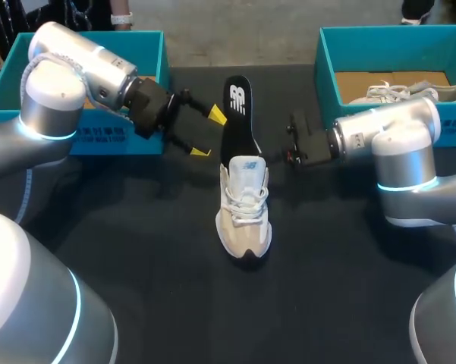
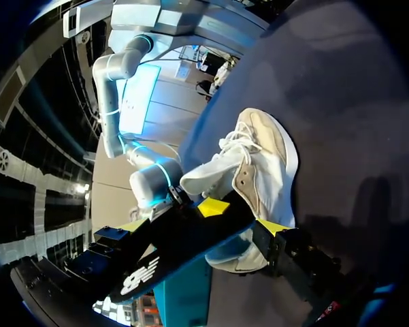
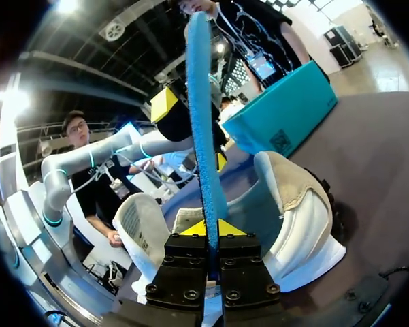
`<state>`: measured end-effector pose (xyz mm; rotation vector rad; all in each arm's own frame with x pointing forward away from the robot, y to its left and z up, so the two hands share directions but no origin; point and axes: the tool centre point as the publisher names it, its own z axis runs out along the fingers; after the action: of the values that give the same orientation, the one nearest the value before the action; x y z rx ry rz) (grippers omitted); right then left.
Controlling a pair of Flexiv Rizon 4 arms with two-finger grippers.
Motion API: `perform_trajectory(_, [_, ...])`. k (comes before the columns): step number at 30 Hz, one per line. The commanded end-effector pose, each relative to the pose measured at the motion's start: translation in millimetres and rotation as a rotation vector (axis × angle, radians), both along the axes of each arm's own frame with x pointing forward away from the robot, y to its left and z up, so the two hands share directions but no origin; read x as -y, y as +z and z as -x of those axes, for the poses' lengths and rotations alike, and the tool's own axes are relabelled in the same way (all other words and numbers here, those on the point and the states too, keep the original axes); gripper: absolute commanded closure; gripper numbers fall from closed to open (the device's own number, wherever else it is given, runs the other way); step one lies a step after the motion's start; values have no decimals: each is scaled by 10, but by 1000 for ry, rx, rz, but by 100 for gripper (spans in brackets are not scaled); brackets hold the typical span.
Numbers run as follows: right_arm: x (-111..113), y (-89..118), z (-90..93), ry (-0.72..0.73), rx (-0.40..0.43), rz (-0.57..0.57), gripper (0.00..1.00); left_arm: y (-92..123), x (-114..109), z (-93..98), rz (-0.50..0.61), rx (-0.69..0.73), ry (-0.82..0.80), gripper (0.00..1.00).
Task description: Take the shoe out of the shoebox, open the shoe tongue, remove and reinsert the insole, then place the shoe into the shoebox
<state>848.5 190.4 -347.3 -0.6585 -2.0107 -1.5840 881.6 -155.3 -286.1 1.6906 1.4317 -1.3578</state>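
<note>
1. The shoe is sitting mid-table, the insole jutting toward twelve o'clock; the right gripper, pinching its edge, is risking a slip.
2. The left gripper, gaping empty at the shoe's eleven o'clock, is risking knocking it.

Black table with white shoe mid-surface, left shoebox, right shoebox seemingly on far corners

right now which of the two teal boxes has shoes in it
The right-hand shoebox: pale shoes lie inside it. The left-hand shoebox shows none where its inside is visible.
</note>
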Motion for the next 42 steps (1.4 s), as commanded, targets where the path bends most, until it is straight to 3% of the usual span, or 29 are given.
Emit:
perform_trajectory(1, [-44,47,-37,0,13,7,78,-7,5,-31,1,-2,-8,0])
perform_trajectory(10, [-78,95,-87,2,32,11,69,-11,-20,-20,6,0,-10,0])
perform_trajectory(19, [-135,192,-264,12,70,9,67,-40,-4,-13,10,1,-23,0])
perform_trajectory(23, [-167,207,-360,24,82,3,72,-38,-1,-14,10,3,-27,0])
perform_trajectory(24, [-177,214,-378,31,83,1,78,-37,-2,-13,9,4,-26,0])
perform_trajectory(25, [-189,222,-395,39,83,-5,94,-34,-5,-11,9,4,-26,0])
perform_trajectory(26, [-199,230,-410,48,81,-14,100,-32,-10,-8,9,4,-25,0])
perform_trajectory(32, [-227,227,-441,97,51,-66,100,-37,-36,11,4,-1,-20,0])
perform_trajectory(42, [-223,152,-306,136,-8,-55,100,-40,-36,-8,7,0,-16,0])
